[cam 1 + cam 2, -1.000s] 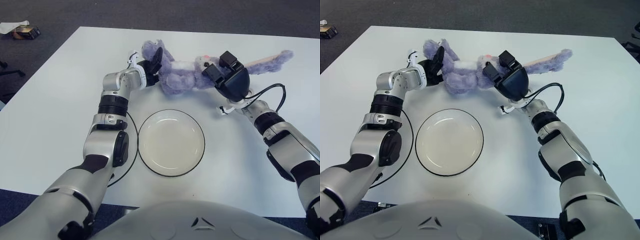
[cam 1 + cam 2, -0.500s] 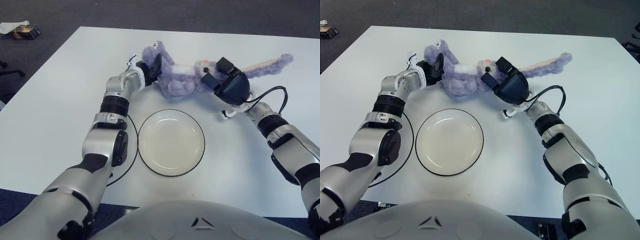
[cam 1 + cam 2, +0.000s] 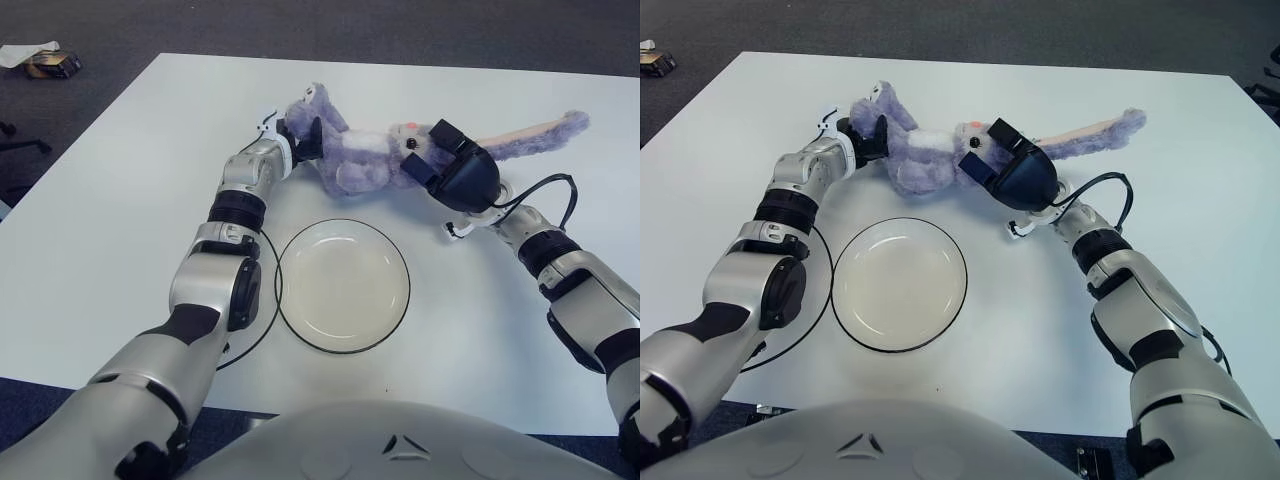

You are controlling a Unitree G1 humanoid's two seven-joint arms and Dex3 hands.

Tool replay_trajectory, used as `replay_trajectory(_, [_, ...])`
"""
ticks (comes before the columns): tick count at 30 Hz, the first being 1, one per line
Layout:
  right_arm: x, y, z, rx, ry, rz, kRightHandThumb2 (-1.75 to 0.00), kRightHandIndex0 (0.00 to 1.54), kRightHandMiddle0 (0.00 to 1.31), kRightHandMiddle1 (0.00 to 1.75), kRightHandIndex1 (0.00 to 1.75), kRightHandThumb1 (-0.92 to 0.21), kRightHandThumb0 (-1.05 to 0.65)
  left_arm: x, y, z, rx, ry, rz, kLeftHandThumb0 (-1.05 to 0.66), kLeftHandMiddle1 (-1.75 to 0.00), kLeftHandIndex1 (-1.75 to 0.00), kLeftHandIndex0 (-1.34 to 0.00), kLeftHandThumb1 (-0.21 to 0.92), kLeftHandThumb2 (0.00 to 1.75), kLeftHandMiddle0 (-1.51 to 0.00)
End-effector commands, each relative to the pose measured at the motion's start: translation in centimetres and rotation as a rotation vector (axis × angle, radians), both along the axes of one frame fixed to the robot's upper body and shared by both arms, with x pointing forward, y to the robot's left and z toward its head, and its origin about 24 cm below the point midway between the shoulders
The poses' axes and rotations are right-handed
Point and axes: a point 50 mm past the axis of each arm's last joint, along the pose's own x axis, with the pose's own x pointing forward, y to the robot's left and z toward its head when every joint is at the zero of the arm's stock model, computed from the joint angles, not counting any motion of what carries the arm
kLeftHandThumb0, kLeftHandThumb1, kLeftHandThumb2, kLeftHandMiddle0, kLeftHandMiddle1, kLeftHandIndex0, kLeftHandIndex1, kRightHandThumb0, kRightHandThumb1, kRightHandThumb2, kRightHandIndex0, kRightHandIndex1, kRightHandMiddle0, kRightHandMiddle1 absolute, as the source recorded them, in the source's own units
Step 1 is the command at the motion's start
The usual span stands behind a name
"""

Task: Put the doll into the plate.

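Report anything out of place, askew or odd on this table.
Nothing looks spilled or damaged. The purple doll lies on its side beyond the plate, long ears trailing right. The left hand is at its leg end, the right hand at its head. The plate holds nothing. A black cable loops beside each forearm.

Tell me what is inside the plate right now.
Nothing: the plate shows only its bare cream bottom, fully uncovered. The doll lies on the table behind it, with the left robot hand and right robot hand gripping it.
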Motion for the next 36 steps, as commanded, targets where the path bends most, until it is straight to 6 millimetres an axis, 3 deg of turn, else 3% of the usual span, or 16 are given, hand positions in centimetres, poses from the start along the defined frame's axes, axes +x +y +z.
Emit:
replay_trajectory(1, [-0.3, -0.5, -0.3, -0.021, 0.008, 0.002, -1.47, 0.69, 0.52, 1.75, 1.69, -0.18, 0.0, 0.2, -0.1, 0.6, 0.031, -0.047, 0.031, 0.0, -1.74, -1.74, -0.54, 0.24, 1.41, -0.56])
replay_trajectory(3, [-0.3, -0.5, -0.4, -0.015, 0.013, 0.001, -1.47, 0.69, 0.52, 1.75, 1.7, -0.18, 0.0, 0.2, -0.1, 0.6, 0.037, -0.072, 0.037, 0.0, -1.74, -1.75, -0.57, 0.2, 1.46, -0.59])
replay_trajectory(6, [-0.3, -0.5, -0.4, -0.007, 0.02, -0.001, -1.46, 0.69, 0.52, 1.75, 1.69, -0.18, 0.0, 0.1, -0.1, 0.7, 0.038, -0.104, 0.04, 0.0, -1.67, -1.75, -0.56, 0.11, 1.54, -0.77])
replay_trajectory(9, [-0.3, -0.6, -0.6, 0.021, 0.049, -0.004, -1.45, 0.7, 0.51, 1.75, 1.69, -0.19, 0.0, 0.0, -0.1, 0.8, 0.031, -0.16, 0.039, 0.0, -1.61, -1.75, -0.59, 0.05, 1.58, -0.85])
replay_trajectory(19, [-0.2, -0.9, -1.5, 0.145, 0.21, -0.009, -1.47, 0.73, 0.48, 1.75, 1.7, -0.18, 0.0, -0.2, -0.1, 0.8, 0.039, -0.252, 0.052, 0.0, -1.58, -1.75, -0.62, 0.0, 1.62, -0.9])
replay_trajectory(22, [-0.2, -1.6, -2.4, 0.297, 0.479, -0.063, -1.51, 0.76, 0.51, 1.75, 1.69, -0.14, 0.0, -0.6, 0.1, 1.0, 0.107, -0.333, 0.074, 0.0, -1.58, -1.75, -0.64, -0.02, 1.64, -0.91])
replay_trajectory(26, [-0.1, -2.3, -2.4, 0.38, 0.635, -0.103, -1.52, 0.75, 0.5, 1.75, 1.73, -0.14, 0.0, -0.8, 0.2, 1.1, 0.13, -0.375, 0.09, 0.0, -1.59, -1.75, -0.64, -0.02, 1.65, -0.92])
replay_trajectory(30, [-0.3, -3.2, -0.4, 0.418, 0.788, -0.113, -1.46, 0.7, 0.46, 1.74, 1.74, -0.2, 0.0, -1.1, 0.5, 1.3, 0.127, -0.442, 0.129, 0.0, -1.59, -1.75, -0.65, -0.03, 1.66, -0.92])
replay_trajectory(36, [-0.2, -4.1, 1.0, 0.505, 1.029, -0.127, -1.38, 0.67, 0.4, 1.73, 1.74, -0.27, -0.01, -1.7, 0.7, 1.7, 0.188, -0.551, 0.175, 0.0, -1.61, -1.75, -0.65, -0.03, 1.66, -0.91])
